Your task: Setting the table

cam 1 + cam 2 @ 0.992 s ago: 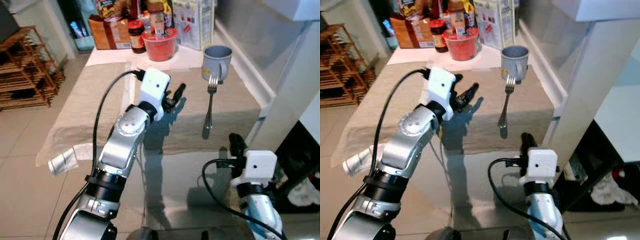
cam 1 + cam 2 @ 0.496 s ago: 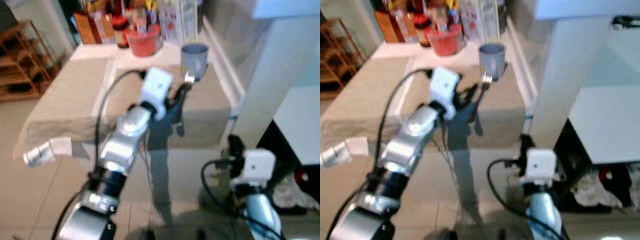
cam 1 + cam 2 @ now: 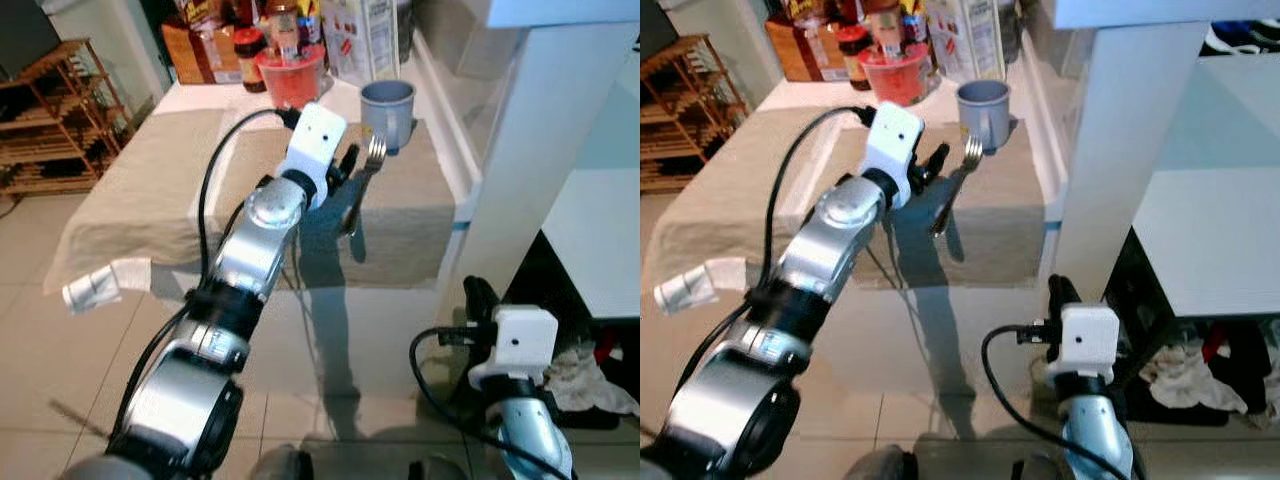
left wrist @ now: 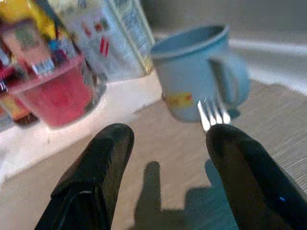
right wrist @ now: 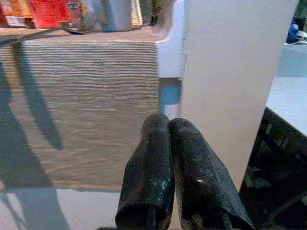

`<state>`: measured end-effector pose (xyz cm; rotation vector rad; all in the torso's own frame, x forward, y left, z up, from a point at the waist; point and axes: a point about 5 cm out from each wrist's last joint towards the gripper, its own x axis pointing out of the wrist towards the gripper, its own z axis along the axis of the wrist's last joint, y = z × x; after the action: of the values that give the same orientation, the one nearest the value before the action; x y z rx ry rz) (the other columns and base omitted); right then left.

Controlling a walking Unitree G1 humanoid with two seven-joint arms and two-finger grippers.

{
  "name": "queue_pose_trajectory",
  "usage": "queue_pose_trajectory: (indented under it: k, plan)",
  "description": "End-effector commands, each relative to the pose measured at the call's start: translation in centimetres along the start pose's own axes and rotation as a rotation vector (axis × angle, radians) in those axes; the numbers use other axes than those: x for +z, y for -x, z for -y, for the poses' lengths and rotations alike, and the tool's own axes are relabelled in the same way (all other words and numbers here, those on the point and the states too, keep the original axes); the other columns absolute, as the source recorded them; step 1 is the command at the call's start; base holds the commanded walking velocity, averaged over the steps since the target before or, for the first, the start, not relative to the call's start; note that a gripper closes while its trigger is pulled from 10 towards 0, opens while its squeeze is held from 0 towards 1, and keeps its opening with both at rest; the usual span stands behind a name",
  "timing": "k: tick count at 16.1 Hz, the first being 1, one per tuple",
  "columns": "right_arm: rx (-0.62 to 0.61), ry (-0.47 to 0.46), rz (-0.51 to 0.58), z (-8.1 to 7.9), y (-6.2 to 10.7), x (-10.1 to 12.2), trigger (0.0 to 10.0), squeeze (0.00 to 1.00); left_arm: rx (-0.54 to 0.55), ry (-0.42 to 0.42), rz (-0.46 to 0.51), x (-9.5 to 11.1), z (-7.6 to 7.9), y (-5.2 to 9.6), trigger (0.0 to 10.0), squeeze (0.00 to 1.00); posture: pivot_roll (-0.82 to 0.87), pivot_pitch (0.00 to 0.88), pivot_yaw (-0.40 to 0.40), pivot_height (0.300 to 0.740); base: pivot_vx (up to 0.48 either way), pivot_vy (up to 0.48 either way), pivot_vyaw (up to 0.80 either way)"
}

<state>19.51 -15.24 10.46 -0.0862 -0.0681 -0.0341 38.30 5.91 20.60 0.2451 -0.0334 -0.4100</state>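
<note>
The left gripper (image 4: 165, 158) is held over the table (image 3: 140, 190) with its fingers (image 4: 96, 167) spread wide, gripping nothing. The fork (image 3: 362, 180) lies on the beige cloth (image 3: 400, 215) just beside the gripper, tines toward the blue mug (image 3: 387, 103). In the left wrist view only the tines show; one finger hides the handle. The right gripper (image 5: 168, 139) hangs low below the table edge beside a white pillar (image 3: 530, 130), fingers pressed together, empty. A red tub (image 3: 292, 75) and cartons stand behind the mug, their labels unreadable.
</note>
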Motion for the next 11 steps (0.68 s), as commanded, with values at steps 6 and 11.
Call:
queue_pose_trajectory:
  k: [6, 11]
  plan:
    - [-0.019, 0.008, -0.024, 0.1, 1.7, 0.3, 10.0, 0.00, -0.133, 0.216, -0.041, 1.4, 3.7, -1.3, 10.0, 0.00, -0.18, 0.000, 0.158, 0.694, 0.000, 0.000, 0.00]
    - [-0.016, 0.005, -0.034, -0.1, 1.9, 0.4, 10.0, 0.00, -0.103, 0.074, -0.088, 0.0, 4.2, -1.5, 10.0, 0.00, -0.18, 0.016, 0.160, 0.694, 0.000, 0.000, 0.00]
